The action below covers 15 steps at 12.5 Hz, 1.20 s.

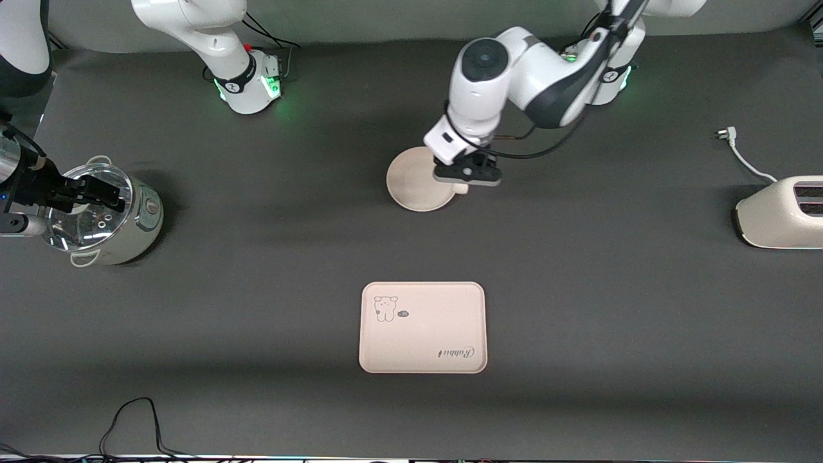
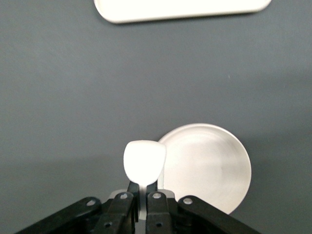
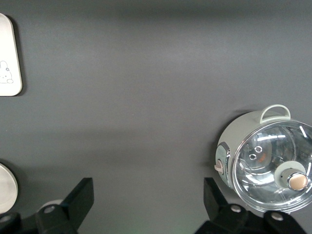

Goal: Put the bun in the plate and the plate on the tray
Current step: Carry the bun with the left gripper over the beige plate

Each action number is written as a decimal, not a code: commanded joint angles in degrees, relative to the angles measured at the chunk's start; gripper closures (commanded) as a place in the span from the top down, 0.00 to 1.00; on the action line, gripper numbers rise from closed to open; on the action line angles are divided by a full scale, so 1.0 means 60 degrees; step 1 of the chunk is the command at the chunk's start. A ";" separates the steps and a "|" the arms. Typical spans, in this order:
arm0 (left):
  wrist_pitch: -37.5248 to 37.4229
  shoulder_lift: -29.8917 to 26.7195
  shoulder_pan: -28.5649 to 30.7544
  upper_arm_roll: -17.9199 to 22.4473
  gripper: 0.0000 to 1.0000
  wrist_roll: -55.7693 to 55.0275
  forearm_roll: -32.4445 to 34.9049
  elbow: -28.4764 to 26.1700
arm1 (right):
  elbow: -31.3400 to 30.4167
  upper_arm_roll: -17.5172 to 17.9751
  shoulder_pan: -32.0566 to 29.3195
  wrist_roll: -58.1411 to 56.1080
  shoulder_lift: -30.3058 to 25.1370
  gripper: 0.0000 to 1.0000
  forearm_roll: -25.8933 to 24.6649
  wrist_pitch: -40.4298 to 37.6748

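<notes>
holding the bun [image 2: 144, 162] clenched between its fingertips, the left gripper [image 1: 468, 171] hangs over the plate's rim on the side toward the left arm's end of the table. in the left wrist view the bun overlaps the edge of the plate [image 2: 209, 168], whose raised rim shows all round and whose dish is bare. the plate [image 1: 418, 180] rests on the dark table [image 1: 578, 308], well apart from the tray [image 1: 422, 327], which lies nearer to the front camera; open mat runs between them. the tray's rounded corners and bear drawing are visible, with nothing on it.

the right gripper [image 3: 146, 204] waits with fingers spread wide, released, over the pot [image 1: 106, 215] at the right arm's end of the table. a toaster [image 1: 781, 212] stands at the left arm's end, its cord [image 1: 742, 154] trailing toward the bases, both well apart from the plate and tray.
</notes>
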 commanded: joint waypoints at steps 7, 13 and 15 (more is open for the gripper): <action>0.1609 0.2710 -0.1668 0.0256 0.00 -0.4640 0.2816 0.0405 | -0.0217 0.0033 -0.0051 -0.0191 -0.0178 1.00 -0.0094 0.0018; 0.1653 0.3443 -0.1991 0.0270 0.99 -0.5506 0.3751 0.0712 | -0.0247 0.0033 -0.0051 -0.0191 -0.0178 1.00 -0.0079 0.0033; 0.1639 0.3443 -0.1962 0.0285 1.00 -0.5520 0.3943 0.0698 | -0.0247 0.0033 -0.0051 -0.0191 -0.0178 1.00 -0.0094 0.0033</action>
